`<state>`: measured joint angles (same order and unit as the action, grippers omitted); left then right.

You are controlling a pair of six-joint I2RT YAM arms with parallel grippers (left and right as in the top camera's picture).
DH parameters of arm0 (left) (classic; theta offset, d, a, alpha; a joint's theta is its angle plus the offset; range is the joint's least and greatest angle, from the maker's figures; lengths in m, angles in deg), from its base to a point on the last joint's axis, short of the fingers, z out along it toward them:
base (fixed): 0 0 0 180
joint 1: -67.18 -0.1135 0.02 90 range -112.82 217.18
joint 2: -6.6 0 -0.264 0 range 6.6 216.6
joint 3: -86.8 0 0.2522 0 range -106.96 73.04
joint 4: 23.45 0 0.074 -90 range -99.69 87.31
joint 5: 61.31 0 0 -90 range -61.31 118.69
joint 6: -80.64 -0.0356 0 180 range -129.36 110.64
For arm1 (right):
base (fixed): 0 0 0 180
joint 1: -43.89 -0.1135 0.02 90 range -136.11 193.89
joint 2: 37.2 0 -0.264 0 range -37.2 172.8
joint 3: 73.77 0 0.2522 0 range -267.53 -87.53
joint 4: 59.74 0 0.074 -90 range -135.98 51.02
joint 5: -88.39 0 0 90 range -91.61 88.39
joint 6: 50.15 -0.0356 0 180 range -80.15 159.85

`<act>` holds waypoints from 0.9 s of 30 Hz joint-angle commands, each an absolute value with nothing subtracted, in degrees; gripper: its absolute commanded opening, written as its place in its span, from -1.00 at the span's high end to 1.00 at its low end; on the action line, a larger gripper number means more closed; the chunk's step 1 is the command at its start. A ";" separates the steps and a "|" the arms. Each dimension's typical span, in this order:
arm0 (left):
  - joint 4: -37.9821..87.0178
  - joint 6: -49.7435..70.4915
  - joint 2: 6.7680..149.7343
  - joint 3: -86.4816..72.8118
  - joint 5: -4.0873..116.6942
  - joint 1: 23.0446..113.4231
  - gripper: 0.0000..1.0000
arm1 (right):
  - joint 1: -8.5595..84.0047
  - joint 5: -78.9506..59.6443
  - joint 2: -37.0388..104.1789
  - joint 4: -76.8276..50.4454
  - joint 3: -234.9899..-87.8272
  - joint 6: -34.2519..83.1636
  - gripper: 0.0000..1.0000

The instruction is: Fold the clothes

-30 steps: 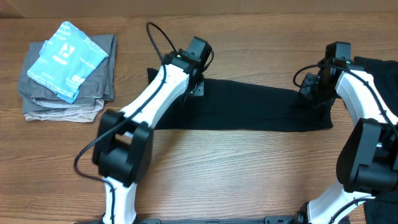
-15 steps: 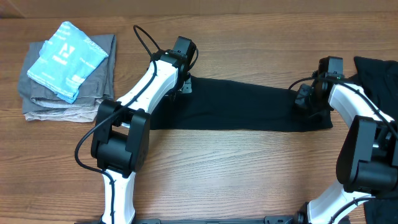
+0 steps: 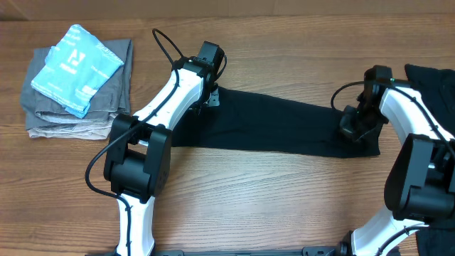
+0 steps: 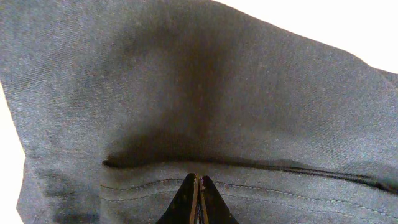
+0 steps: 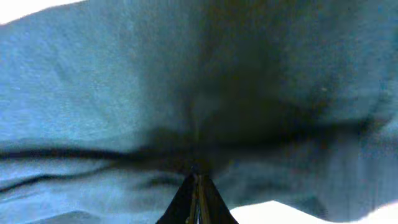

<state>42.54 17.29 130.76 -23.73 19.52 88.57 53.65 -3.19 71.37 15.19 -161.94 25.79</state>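
The black garment (image 3: pixel 277 126) lies as one long band across the middle of the desk (image 3: pixel 270 206), flat on the surface.

1. Left end: the left fingers (image 4: pixel 194 196) are clenched on the fabric just beside a stitched hem.
2. Right end: the right fingers (image 5: pixel 196 183) are clenched on a bunched fold. The band narrows toward this end.
3. Edges: the near long edge runs almost straight. The far edge slopes from the left grip down to the right grip.
4. Open room: bare desk lies along the whole near edge and beyond the far edge.

Surroundings: a stack of grey folded garments (image 3: pixel 106 114), with a light-blue folded garment (image 3: pixel 75 67) on top, sits well apart from the left end. A second black garment (image 3: pixel 435 80) lies at the right desk edge, near the right arm and partly cut off by the frame.
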 commanded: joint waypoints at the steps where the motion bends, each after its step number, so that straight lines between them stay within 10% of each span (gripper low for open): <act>1: 42.47 17.05 131.00 -23.42 20.83 88.99 0.92 | 53.62 -0.33 70.26 16.72 -163.69 23.17 0.93; 15: 41.47 17.01 131.00 -23.42 20.79 88.94 0.92 | 53.84 -2.74 70.17 16.61 -167.26 17.16 0.93; 27: 42.21 17.03 131.02 -23.42 20.83 88.94 0.92 | 55.22 1.31 70.19 17.49 -166.97 5.03 -0.04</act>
<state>41.99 17.29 130.76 -23.73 20.33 88.57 54.98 0.17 71.37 18.42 -168.89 8.28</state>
